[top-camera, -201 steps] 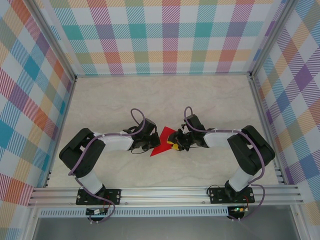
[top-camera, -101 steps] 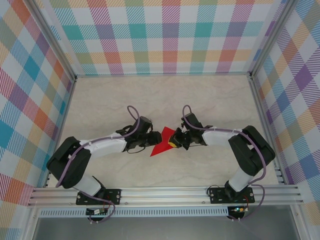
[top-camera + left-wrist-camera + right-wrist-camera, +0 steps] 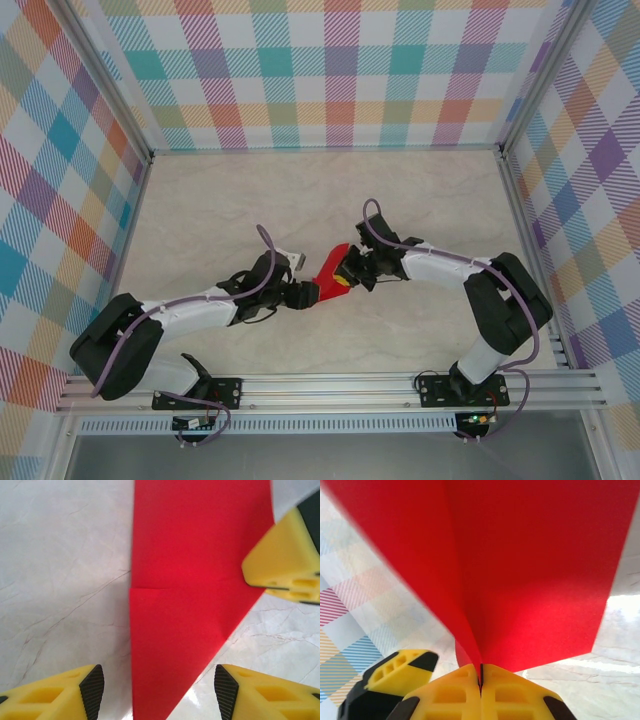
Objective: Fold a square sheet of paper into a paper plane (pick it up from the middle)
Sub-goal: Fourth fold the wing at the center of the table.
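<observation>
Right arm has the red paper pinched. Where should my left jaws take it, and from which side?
Take the tapered end of the red paper, probably close to its straight edge, approaching from the tip side, where the left gripper straddles it with jaws open. That end looks narrow enough to fit between the jaws and is clear of the right gripper, shut on the opposite fold.

The bright red sheet of paper (image 3: pixel 328 272) is folded to a pointed wedge with sharp creases, near the middle of the tabletop (image 3: pixel 300 190), tilted up, its fold pinched by the right end effector (image 3: pixel 481 672)
</observation>
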